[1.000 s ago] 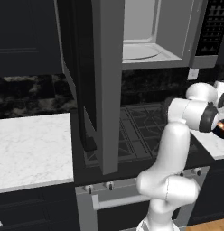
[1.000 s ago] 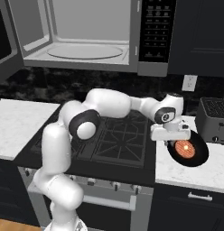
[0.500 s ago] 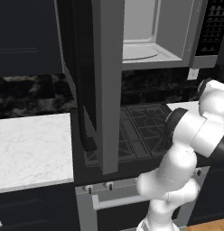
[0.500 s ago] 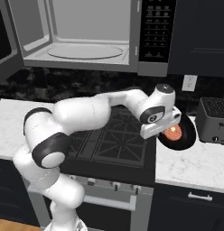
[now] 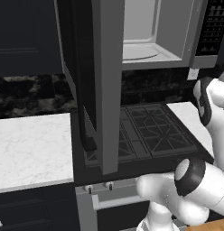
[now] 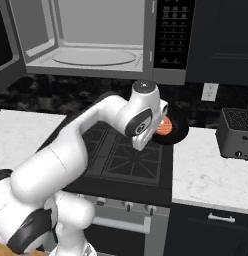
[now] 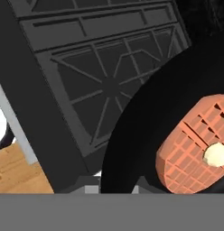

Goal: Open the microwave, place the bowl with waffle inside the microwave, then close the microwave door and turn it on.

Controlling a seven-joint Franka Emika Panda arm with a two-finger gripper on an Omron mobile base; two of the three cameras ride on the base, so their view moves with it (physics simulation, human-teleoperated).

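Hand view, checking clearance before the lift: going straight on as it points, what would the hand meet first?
Probably the stove grate beyond the held bowl with its waffle; depth is unclear.

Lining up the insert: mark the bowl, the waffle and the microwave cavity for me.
bowl (image 6: 179, 134), right base view, right rim.
waffle (image 7: 190, 155), hand view, gridded top.
microwave (image 6: 93, 57), right base view, turntable on the cavity floor.

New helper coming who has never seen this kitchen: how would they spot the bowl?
Find the open microwave above the stove. Below its button panel, at the white arm's end effector, is the bowl: shallow, round, black, the only dish carrying a reddish-brown waffle.
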